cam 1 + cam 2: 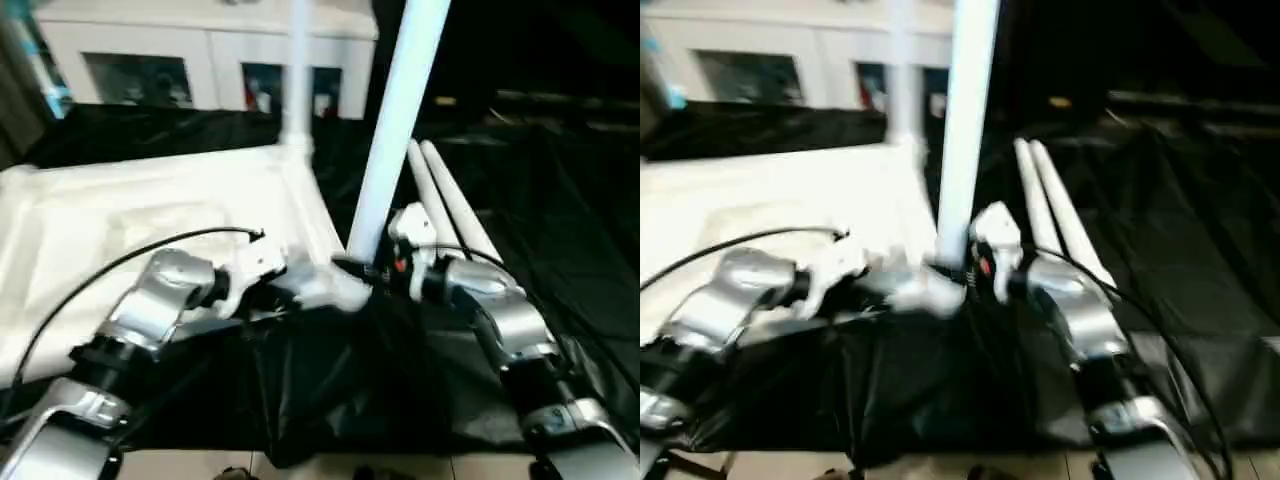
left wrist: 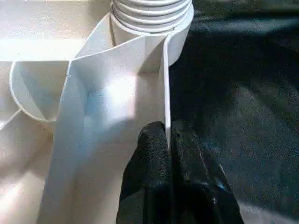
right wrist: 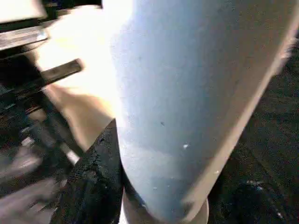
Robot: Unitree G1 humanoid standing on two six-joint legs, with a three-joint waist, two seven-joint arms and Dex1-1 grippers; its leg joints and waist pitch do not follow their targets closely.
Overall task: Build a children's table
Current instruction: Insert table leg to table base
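The children's table top lies underside up on the black cloth. One white leg stands upright in its far corner. My right gripper is shut on a second leg, which leans slightly over the near right corner; the right wrist view shows a black finger pressed against that leg. My left gripper is shut on the thin side wall of the top, just short of a ribbed corner collar. Two loose legs lie side by side to the right.
A white cabinet with glass doors stands behind the work. The black-draped table stretches to the right and hangs over its near edge, with pale floor below. Black cables loop over both silver forearms.
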